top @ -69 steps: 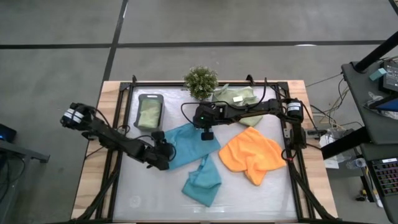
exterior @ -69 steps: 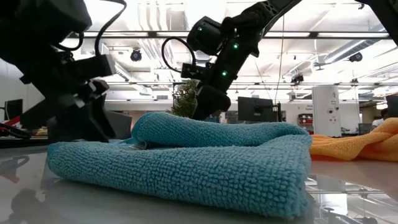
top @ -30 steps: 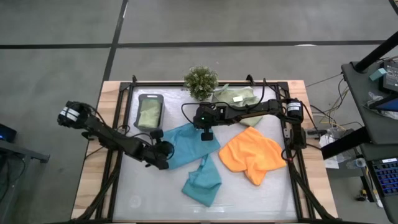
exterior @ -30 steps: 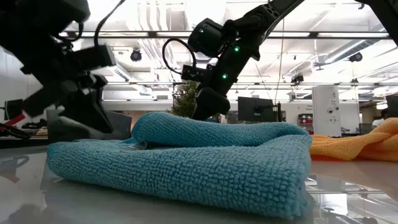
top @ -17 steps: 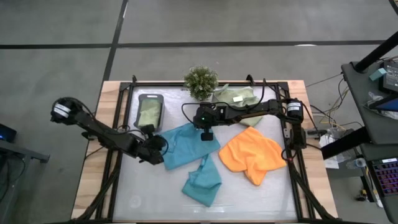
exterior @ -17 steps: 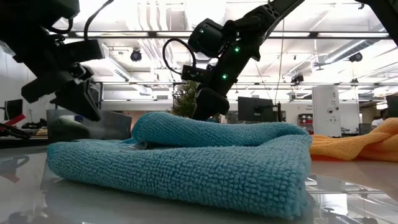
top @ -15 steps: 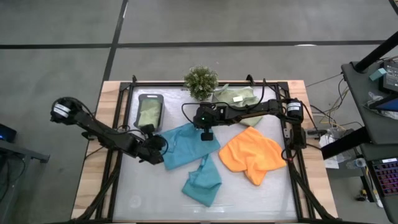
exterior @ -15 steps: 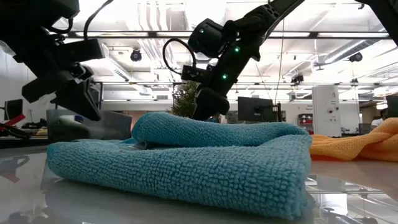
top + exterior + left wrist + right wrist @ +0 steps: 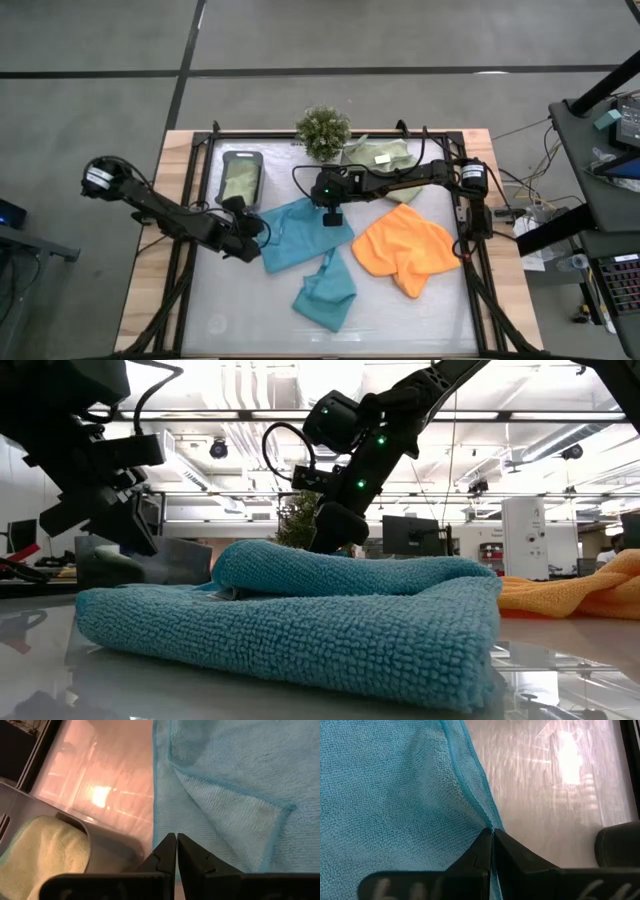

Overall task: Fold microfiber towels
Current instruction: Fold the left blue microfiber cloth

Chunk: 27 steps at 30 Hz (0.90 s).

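while right pincer [image 9: 492,834] pinches teal towel [image 9: 300,233] edge, left pincer [image 9: 176,840] hangs closed, empty.

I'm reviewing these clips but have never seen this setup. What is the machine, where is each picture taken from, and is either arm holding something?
It is a table robot with two dark arms. One picture looks straight down, one looks level across the tabletop, and two come from cameras on the arms' wrists. On the table lie a flat teal towel, a crumpled teal towel, an orange towel, a sage-green towel at the back, a small plant, and a grey tray holding another green cloth. The left end effector is shut at the flat teal towel's left edge, holding nothing. The right end effector is shut at that towel's far edge; a grip cannot be confirmed.
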Motion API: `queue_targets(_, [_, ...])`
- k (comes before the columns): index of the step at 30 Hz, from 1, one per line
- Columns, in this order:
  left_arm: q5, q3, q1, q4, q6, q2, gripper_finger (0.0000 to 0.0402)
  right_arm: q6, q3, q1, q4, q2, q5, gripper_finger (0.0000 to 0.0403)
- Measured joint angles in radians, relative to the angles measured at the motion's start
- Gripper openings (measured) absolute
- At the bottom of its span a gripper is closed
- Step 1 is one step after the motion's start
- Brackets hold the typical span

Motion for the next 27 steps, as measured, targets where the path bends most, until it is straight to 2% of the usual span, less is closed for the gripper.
queue_targets(4, [0.002,-0.002,0.000,0.014,-0.017,0.002,0.0000,-0.007,0.000,0.000,0.003,0.000,0.000,0.0009])
queue_targets(6, [0.007,0.001,0.000,0.082,-0.019,0.001,0.0000,-0.003,0.000,0.000,0.002,0.000,0.000,0.0009])
queue_targets(12, [0.173,0.002,0.000,0.258,0.080,0.018,0.0004,0.002,-0.001,0.000,0.027,0.000,0.000,0.0009])
queue_targets(17, [0.249,0.002,-0.003,0.325,0.081,0.052,0.0051,0.006,-0.001,0.000,0.050,0.000,-0.001,0.0009])
queue_targets(22, [0.212,0.002,-0.003,0.338,0.089,0.118,0.0106,0.013,-0.003,0.000,0.049,0.000,-0.001,0.0009])
queue_targets(27, [0.205,0.002,-0.003,0.333,0.088,0.205,0.0122,0.009,-0.020,0.000,0.048,0.000,-0.001,0.0009])
